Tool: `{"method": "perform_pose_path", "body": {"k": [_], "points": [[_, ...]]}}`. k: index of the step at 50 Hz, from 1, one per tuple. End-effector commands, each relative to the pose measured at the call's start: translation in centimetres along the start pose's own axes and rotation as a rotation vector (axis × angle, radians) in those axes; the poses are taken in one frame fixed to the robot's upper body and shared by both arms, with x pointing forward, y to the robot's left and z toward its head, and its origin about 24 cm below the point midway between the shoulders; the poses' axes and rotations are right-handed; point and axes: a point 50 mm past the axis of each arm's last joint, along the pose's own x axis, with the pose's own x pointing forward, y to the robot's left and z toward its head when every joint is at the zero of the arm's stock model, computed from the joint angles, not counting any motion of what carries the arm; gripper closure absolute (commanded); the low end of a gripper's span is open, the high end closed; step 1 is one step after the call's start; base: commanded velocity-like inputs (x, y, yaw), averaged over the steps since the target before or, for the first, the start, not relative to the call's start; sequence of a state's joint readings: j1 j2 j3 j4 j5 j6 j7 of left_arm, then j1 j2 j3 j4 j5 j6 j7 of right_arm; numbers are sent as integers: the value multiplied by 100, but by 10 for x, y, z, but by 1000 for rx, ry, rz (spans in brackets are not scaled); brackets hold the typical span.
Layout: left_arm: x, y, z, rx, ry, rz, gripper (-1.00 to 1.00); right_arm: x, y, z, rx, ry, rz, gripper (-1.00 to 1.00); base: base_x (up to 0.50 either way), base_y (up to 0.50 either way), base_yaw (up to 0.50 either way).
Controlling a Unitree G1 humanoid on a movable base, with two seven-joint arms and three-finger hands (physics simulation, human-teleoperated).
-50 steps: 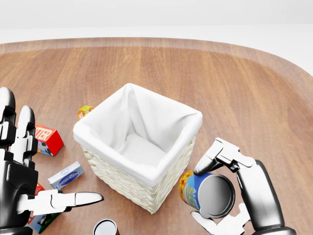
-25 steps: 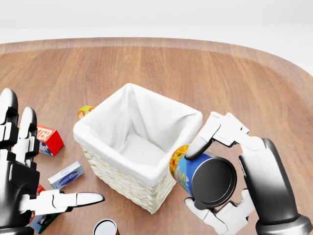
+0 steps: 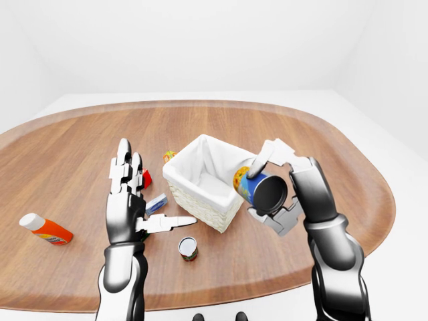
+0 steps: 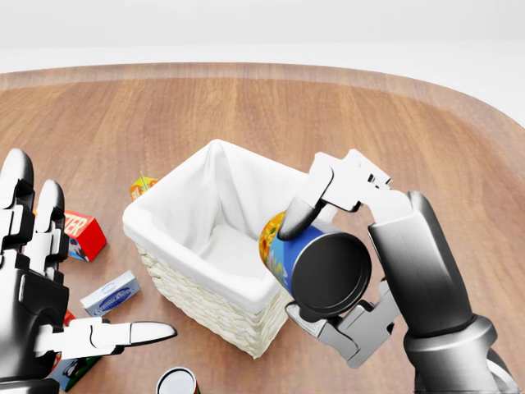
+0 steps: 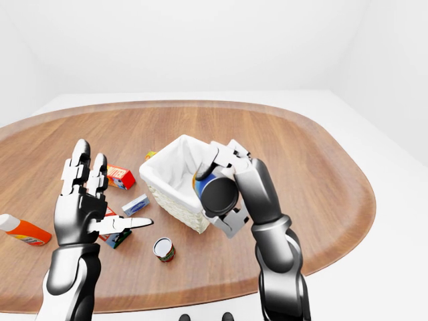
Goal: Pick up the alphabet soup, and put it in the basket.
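Alphabet soup (image 4: 316, 267) lies tilted in the grasping right hand (image 4: 344, 263), raised over the basket (image 4: 184, 258) rim's right side to clear it, while the left hand (image 4: 37, 304), left of the basket, is spread empty.

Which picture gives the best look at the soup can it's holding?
The head view: the alphabet soup can is largest there, tilted at the basket rim in the right hand. Both eye views show it smaller, partly behind fingers.
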State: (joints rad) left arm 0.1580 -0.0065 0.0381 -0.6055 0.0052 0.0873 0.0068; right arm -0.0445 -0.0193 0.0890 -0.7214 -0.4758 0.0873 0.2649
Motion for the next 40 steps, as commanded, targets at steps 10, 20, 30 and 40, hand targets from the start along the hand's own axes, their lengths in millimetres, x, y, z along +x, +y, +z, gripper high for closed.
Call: {"method": "perform_pose_path", "body": {"k": [10,20,30,40], "points": [[-1,-1,1,1,-2,-1,-100,32,6,-16,3,10,-4,100,0,0,0],[0,-1,0,0,0,-3,-100,49,10,-27,13,33,-2,100,0,0,0],[0,-2,0,2,-2,-5,-100,61,16,-29,22,34,7,100,0,0,0],[0,-2,-1,2,5,-5,-100,73,22,-29,25,30,33,100,0,0,0]]}}
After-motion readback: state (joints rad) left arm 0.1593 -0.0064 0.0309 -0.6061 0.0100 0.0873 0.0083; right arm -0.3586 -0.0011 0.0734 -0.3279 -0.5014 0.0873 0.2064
